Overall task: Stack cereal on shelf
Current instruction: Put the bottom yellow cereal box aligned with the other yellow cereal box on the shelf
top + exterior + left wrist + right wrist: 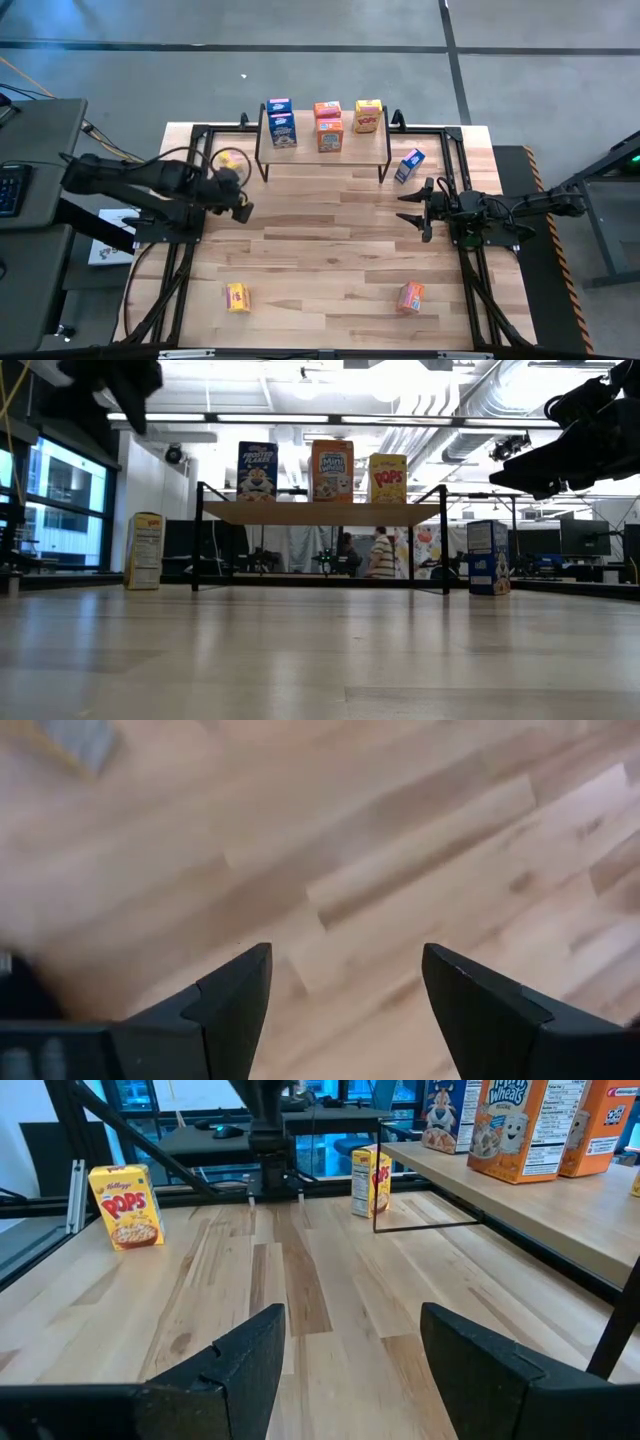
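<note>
The shelf (pixel 320 150) stands at the table's far middle. It carries several cereal boxes: two blue (pixel 281 120), two orange (pixel 328 125) and one yellow (pixel 367 116). On the table, a yellow box (pixel 232 160) stands left of the shelf and a blue box (pixel 409 165) right of it. A yellow box (pixel 237 297) lies near the front left and an orange box (pixel 411 296) near the front right. My left gripper (pixel 244 208) is open and empty above the left middle of the table. My right gripper (pixel 413 208) is open and empty at the right middle, pointing toward the table's left.
Dark metal frame rails (pixel 190 240) run along the table's left and right sides. In the right wrist view, the shelf's plank (pixel 520 1200) and a thin dark leg (pixel 375 1200) are ahead, and the two yellow boxes (pixel 125 1205) (pixel 371 1180) stand beyond bare tabletop (pixel 320 250).
</note>
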`<state>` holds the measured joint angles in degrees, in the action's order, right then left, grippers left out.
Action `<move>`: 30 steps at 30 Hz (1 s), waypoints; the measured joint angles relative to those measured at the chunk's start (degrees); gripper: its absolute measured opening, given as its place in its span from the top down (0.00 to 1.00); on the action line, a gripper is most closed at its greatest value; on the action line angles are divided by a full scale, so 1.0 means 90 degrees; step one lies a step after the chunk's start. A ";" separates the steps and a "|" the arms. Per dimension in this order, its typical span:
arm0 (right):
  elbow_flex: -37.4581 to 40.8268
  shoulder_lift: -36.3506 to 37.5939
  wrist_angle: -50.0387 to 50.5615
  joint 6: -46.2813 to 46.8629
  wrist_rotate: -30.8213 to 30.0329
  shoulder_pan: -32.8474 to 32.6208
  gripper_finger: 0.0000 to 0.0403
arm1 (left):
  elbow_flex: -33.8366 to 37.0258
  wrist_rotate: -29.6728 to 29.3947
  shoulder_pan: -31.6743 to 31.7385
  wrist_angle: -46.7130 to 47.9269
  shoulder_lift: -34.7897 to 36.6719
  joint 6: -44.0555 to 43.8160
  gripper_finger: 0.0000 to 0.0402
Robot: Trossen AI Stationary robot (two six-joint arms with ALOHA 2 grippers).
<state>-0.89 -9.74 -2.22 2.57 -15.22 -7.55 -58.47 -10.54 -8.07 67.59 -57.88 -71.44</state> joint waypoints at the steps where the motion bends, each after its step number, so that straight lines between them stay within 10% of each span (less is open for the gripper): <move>1: 0.0000 0.0000 0.0000 0.0000 0.0000 0.0002 0.44 | -0.0115 0.0018 -0.0150 0.0127 -0.0072 -0.0237 0.38; 30: 0.0000 0.0000 0.0000 -0.0002 0.0000 0.0002 0.44 | -0.1102 0.1054 -0.3440 -0.0234 -0.2059 -0.6261 0.38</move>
<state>-0.89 -9.74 -2.22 2.55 -15.22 -7.53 -68.38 -1.06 -39.03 65.48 -76.41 -127.79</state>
